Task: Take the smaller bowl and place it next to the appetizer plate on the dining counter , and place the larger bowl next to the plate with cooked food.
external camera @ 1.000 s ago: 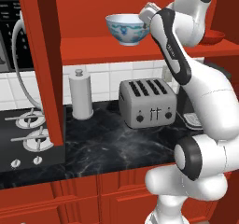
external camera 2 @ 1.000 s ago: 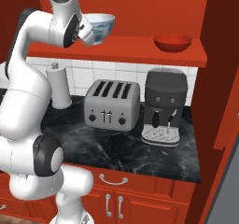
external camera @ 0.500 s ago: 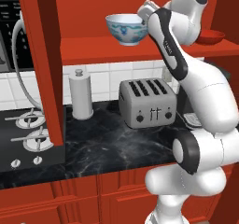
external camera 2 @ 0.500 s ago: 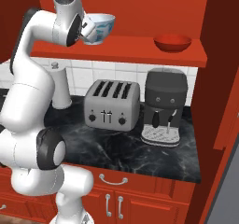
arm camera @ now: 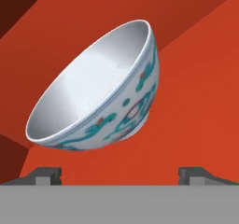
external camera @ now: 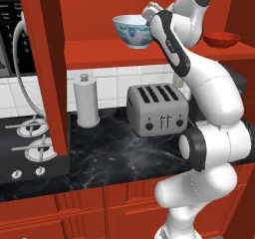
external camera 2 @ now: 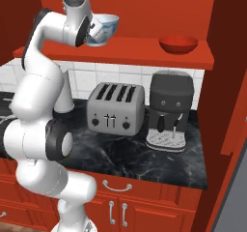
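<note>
left base view: the larger bowl [external camera: 132,31] stands on the red shelf [external camera: 99,51], the tool [external camera: 149,11] just beside its rim; the smaller bowl [external camera: 221,38] sits farther right, well apart. right base view: toaster [external camera 2: 116,108] and coffee machine [external camera 2: 170,110] on the tabletop [external camera 2: 144,158]. hand view: fingertips [arm camera: 44,175] spread wide apart, holding nothing, bowl ahead.

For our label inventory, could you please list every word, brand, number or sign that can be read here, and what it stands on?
None can be read.
The toaster front bears small dark marks, too small to read.
The coffee machine shows no lettering.
The larger bowl carries painted floral pattern, no text.
The dark panel at far left has pale marks, too blurred to read.
</note>
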